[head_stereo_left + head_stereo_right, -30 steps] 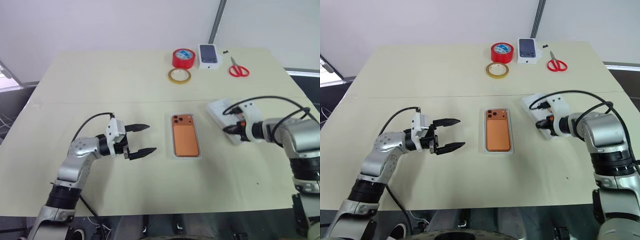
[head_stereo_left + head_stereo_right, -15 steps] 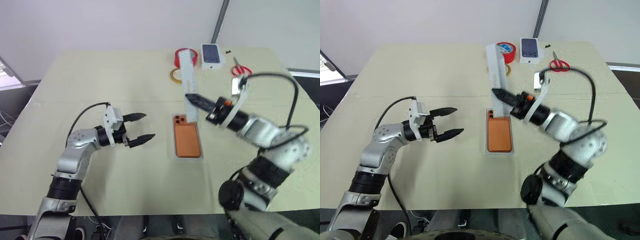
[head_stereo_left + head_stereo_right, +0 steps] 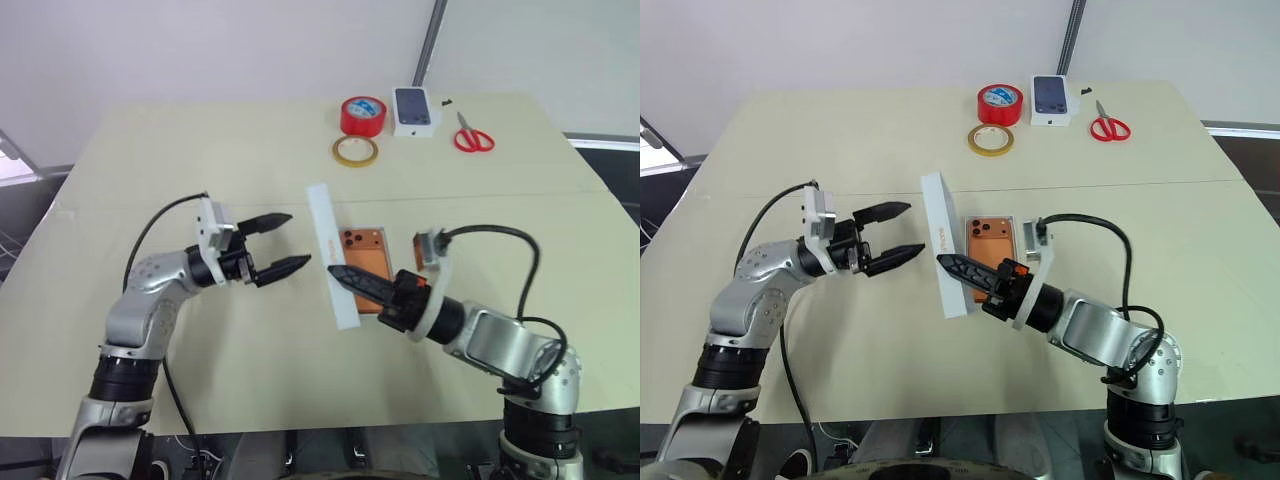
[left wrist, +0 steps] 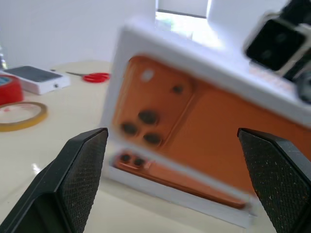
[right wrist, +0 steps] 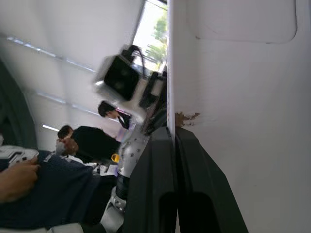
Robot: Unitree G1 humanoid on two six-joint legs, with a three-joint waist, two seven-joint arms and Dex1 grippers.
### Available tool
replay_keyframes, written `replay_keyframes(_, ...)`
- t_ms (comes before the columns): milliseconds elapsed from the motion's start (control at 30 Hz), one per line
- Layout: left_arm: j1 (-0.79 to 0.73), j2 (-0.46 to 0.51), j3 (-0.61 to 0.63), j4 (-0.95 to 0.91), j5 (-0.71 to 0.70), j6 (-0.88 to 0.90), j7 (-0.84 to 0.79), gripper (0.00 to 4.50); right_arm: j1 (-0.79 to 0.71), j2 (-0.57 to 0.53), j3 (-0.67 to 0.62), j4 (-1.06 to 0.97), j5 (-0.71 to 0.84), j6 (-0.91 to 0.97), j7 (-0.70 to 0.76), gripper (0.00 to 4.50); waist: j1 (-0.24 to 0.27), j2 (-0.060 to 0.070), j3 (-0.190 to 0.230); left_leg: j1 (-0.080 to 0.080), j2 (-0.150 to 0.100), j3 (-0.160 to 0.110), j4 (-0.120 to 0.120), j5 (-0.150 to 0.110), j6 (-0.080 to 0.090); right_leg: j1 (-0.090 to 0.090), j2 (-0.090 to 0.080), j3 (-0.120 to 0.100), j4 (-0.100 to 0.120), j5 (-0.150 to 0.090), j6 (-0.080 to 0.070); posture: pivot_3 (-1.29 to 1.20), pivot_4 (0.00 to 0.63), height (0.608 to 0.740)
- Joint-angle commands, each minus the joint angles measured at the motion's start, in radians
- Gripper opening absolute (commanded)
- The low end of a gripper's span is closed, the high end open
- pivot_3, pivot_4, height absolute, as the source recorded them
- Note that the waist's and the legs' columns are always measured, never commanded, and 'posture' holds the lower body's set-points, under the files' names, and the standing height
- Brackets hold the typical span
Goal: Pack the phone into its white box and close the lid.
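**Lid held on edge beside the boxed phone**

I take the white box (image 3: 392,262) as my landmark; it lies flat near the middle of the table (image 3: 200,160). The phone (image 3: 992,245) sits inside it, copper back up, with its lens cluster at the box's far end.

Right gripper (image 3: 962,270): I see its jaws pinched shut on the lid (image 3: 942,245), which stands tilted on its long edge, just beside the box's left side and partly over it. The right wrist view shows the two fingers (image 5: 160,184) pressed together against the lid's white face.

Left gripper (image 3: 282,243): I see it to the left of the box, apart from the lid, pointing toward it with jaws spread wide and nothing in them. In the left wrist view the phone and its box appear between the fingertips (image 4: 80,170).

Well beyond the box's far end: a red tape roll (image 3: 364,115), a thin yellow tape ring (image 3: 356,151), a small white carton (image 3: 412,111) and red scissors (image 3: 472,138).
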Motion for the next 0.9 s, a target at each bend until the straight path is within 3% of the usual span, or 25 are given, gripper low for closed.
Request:
replay_keyframes(33,0.021,0.014,-0.003,-0.038,0.025,-0.041,-0.010,4.25,-0.026,-0.061,0.057,0.004,0.035,-0.057,0.018,0.00,0.006,0.000,0.000,0.000,0.000,0.000,0.000,0.000,0.000,0.000,0.000,0.000,0.000,0.000,0.000,0.00,0.150,0.740)
replay_keyframes(100,0.036,0.021,-0.002,-0.045,0.014,-0.024,-0.022,3.59,-0.038,-0.070,0.070,0.028,0.035,-0.089,0.026,0.00,0.008,-0.001,0.000,0.000,0.000,0.000,0.000,0.000,0.000,0.000,0.000,0.000,-0.001,0.000,0.000,0.00,0.150,0.740)
replay_keyframes(333,0.094,-0.018,-0.043,-0.038,0.077,-0.096,0.001,0.05,-0.113,-0.062,0.111,0.148,0.035,-0.153,0.030,0.00,0.011,-0.001,0.000,0.000,0.001,0.000,0.000,0.000,0.000,0.001,0.000,0.000,-0.002,0.000,0.000,0.00,0.150,0.740)
replay_keyframes(700,0.034,-0.134,-0.106,0.093,0.161,-0.151,0.077,0.05,-0.122,-0.046,0.129,0.259,-0.051,-0.216,0.033,0.00,0.014,-0.001,0.000,0.000,0.001,0.000,0.000,-0.001,0.001,0.002,0.000,0.000,-0.004,0.000,0.000,0.00,0.150,0.740)
replay_keyframes(900,0.021,-0.134,-0.081,0.099,0.135,-0.136,0.079,0.05,-0.151,0.006,0.137,0.260,-0.037,-0.250,-0.017,0.00,0.010,-0.001,0.000,0.000,0.001,0.000,0.000,-0.001,0.001,0.002,0.000,0.000,-0.003,0.000,0.000,0.00,0.150,0.740)
